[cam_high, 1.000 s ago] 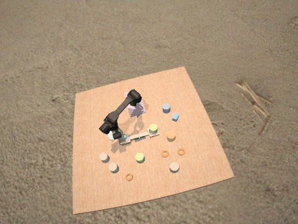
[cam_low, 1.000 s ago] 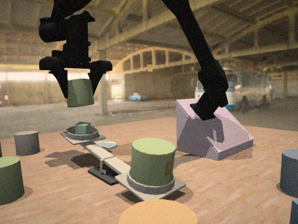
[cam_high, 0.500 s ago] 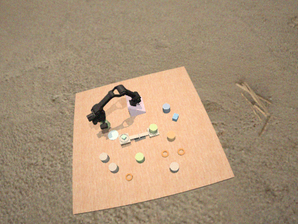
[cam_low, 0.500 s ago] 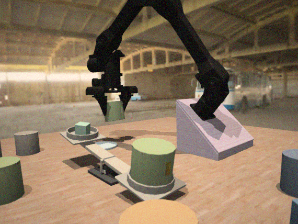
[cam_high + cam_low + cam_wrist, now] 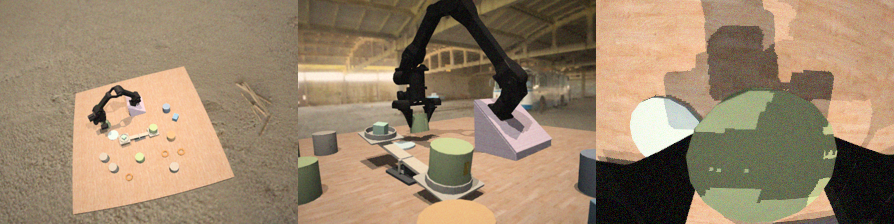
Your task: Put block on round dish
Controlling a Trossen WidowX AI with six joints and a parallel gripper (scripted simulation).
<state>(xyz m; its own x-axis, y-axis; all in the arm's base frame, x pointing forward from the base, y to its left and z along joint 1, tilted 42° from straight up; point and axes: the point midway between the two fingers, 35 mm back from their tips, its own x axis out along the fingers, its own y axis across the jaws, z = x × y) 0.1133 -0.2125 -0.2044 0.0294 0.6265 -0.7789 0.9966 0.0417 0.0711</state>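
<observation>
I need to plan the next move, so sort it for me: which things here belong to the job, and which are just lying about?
Job:
- claw, shut on the lifted green cup
- uncovered block on its balance end
- other green cup, on the other end
- pale round dish

Lying about:
- loose cylinders, e.g. grey, orange, blue
- orange rings
- small blue cube
- lilac wedge
</observation>
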